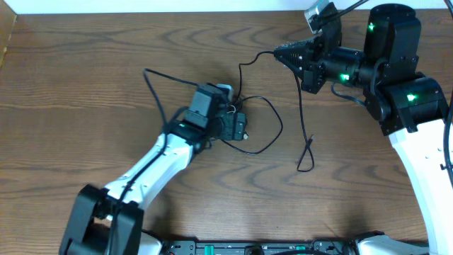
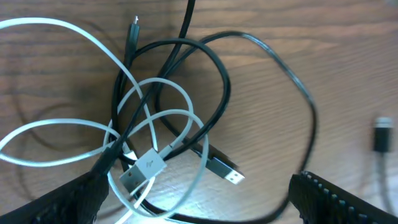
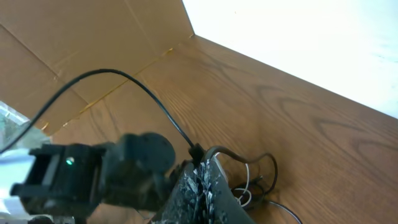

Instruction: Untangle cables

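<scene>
- Left hand (image 2: 199, 183): black, two-fingered; fingers (image 2: 74, 199) spread wide at either side of the wrist view; nothing gripped between them; poised over the knot of cords.
- Long thin black cable (image 2: 225, 87): loops over and through the knot directly below and ahead of the left hand; one flat silver-tipped plug (image 2: 227, 173) lies between the fingers, nearer the right-side finger; a small narrow plug (image 2: 132, 28) lies at the far side of the knot from the hand.
- Short thin white cable (image 2: 163, 81): coiled in several loops through the black one, crossing it at many points; its pale rectangular plug (image 2: 144, 167) lies close to the left-side finger; further strands sweep off beyond that finger.
- Right hand (image 1: 277, 53): black, two-fingered; closed tight on a stretch of the black cable (image 1: 282, 124); held off to one side of the knot, well apart from the left hand (image 1: 233, 126).
- Black cable at the right hand (image 3: 200, 171): rises from the closed fingertips and arcs away (image 3: 106, 71); overhead, one strand runs back to the knot, another trails toward the near edge and ends in a small bend.
- Brown wood-grain worktop (image 1: 85, 106): carries the knot and loose strands.
</scene>
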Available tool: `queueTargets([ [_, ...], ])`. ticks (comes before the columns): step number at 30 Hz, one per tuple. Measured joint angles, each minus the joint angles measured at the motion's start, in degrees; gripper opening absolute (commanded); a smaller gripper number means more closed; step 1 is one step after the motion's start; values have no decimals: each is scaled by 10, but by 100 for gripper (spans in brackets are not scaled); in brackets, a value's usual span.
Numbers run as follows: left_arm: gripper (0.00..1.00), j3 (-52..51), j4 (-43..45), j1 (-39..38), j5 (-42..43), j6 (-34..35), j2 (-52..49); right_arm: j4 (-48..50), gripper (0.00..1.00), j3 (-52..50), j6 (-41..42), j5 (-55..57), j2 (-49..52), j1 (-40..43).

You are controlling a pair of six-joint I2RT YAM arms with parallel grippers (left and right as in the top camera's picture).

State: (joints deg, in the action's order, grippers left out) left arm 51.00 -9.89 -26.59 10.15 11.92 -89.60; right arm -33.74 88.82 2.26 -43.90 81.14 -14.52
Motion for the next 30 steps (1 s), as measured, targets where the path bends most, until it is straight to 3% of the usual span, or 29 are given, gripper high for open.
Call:
queueTargets([
  [4,98,0,11,-15,-55,-2,-30,0,1,0,1,0,0,0],
  [8,58,0,15,-14,-83,-2,-50,-1,1,0,1,0,0,0],
  [14,51,0,16,-14,-118,-9,-53,-1,1,0,1,0,0,0],
  [15,47,0,16,-14,-122,-9,-53,-1,1,0,1,0,0,0],
  [16,33,0,16,-14,-126,-8,-53,-1,1,0,1,0,0,0],
  [19,27,0,16,-8,-135,1,-53,-1,1,0,1,0,0,0],
  [23,8,0,3,26,-137,31,-53,-1,1,0,1,0,0,0],
  [30,8,0,-25,90,-142,88,-54,-1,1,0,1,0,0,0],
])
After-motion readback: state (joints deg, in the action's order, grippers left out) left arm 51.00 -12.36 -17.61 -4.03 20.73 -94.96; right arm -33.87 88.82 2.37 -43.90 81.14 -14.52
